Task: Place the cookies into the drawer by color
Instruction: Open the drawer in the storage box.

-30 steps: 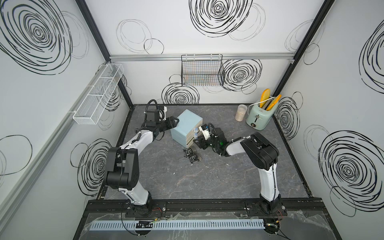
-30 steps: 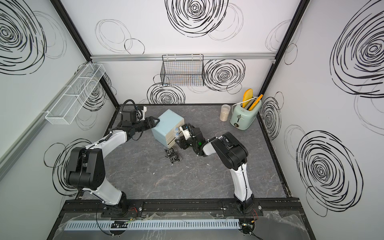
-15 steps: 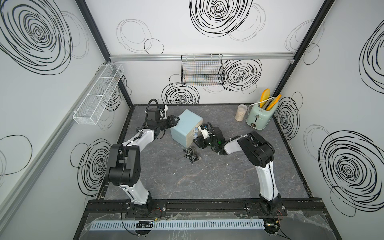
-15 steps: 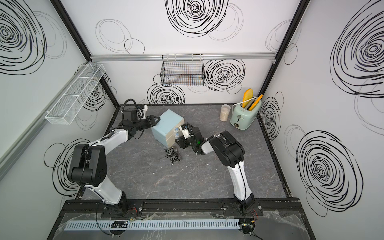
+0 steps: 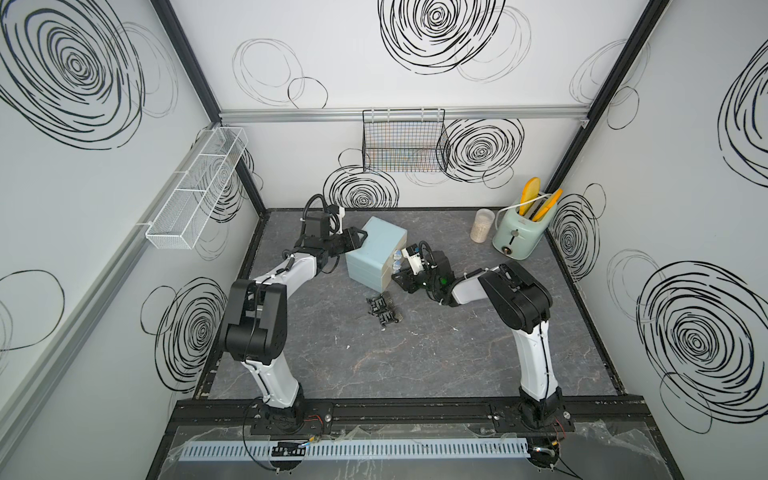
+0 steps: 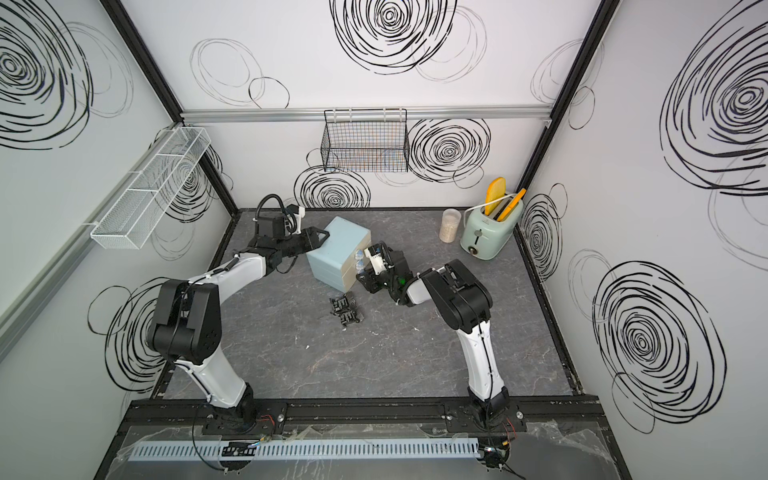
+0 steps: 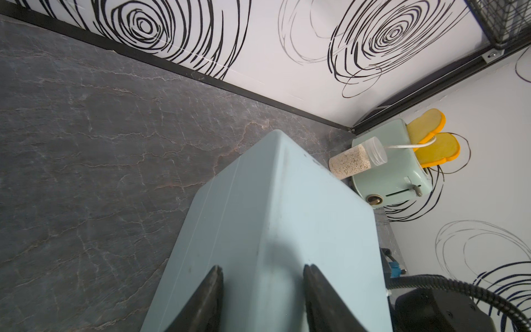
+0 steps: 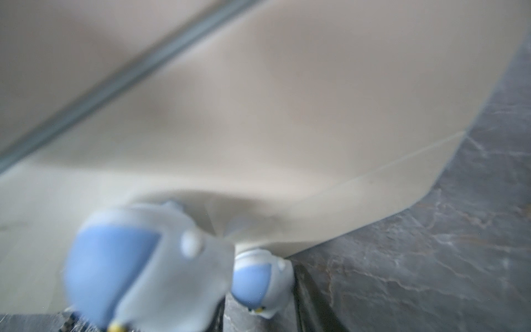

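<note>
Two black crinkly foil cookie packets (image 5: 385,310) lie on the dark marbled tabletop (image 5: 415,365), just in front of the pale-blue rounded cabinet (image 5: 374,245) whose cream drawers (image 8: 287,115) look closed. Your left gripper (image 7: 261,273), jaws parted and empty, rests its tips on the cabinet's side opposite the drawers. Your right gripper (image 5: 399,275) sits at the white-and-blue knobs (image 8: 143,258), and you cannot tell whether it grips one.

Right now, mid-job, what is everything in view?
table: one, dark grey marble
cabinet: one, pale blue, mid-table
drawers: cream, white-and-blue knobs, cabinet front; count unclear
cookies: small pile, black, table before cabinet
toaster: one, mint green, back right corner
toast slices: two, yellow, in toaster
jar: one, clear, beside toaster
wire basket: one, black, back wall
mesh shelf: one, white, left wall
left gripper: black, open, at cabinet's rear
right gripper: black, at the knobs
</note>
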`<state>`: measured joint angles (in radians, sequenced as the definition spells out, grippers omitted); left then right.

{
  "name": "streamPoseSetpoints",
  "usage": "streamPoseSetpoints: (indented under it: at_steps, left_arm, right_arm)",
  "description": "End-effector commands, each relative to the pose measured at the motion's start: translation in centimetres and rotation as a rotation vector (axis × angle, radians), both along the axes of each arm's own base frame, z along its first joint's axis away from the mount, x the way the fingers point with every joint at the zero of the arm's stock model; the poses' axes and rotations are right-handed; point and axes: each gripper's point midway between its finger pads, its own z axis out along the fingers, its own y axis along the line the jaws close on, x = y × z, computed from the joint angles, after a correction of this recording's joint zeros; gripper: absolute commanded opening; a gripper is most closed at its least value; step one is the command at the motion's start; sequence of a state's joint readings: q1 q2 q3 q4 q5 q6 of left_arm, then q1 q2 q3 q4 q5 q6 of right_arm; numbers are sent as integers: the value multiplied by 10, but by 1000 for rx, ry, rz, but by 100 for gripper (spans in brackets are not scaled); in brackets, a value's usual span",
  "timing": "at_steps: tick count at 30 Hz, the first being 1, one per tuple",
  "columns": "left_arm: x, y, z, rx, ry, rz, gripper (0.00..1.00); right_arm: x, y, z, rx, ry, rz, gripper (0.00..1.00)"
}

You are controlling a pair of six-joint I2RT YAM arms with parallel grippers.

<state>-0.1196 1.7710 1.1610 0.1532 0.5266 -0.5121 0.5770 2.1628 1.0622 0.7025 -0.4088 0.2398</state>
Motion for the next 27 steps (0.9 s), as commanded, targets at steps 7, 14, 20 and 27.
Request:
streamPoseSetpoints:
  at_steps: [7, 14, 20, 27]
  left_arm:
    - [4, -21, 4, -30, 0, -57, 50]
    - [5, -17, 7, -18, -4, -54, 50]
    - [7, -16, 9, -4, -7, -53, 51]
    - [7, -14, 7, 8, -1, -52, 51]
  right_arm:
    - [1, 7, 16, 54, -39, 40, 23]
    - [-8, 0, 18, 45, -47, 40, 12]
    - [-16, -7, 15, 29, -42, 39, 11]
    - [-26, -18, 9, 19, -29, 34, 10]
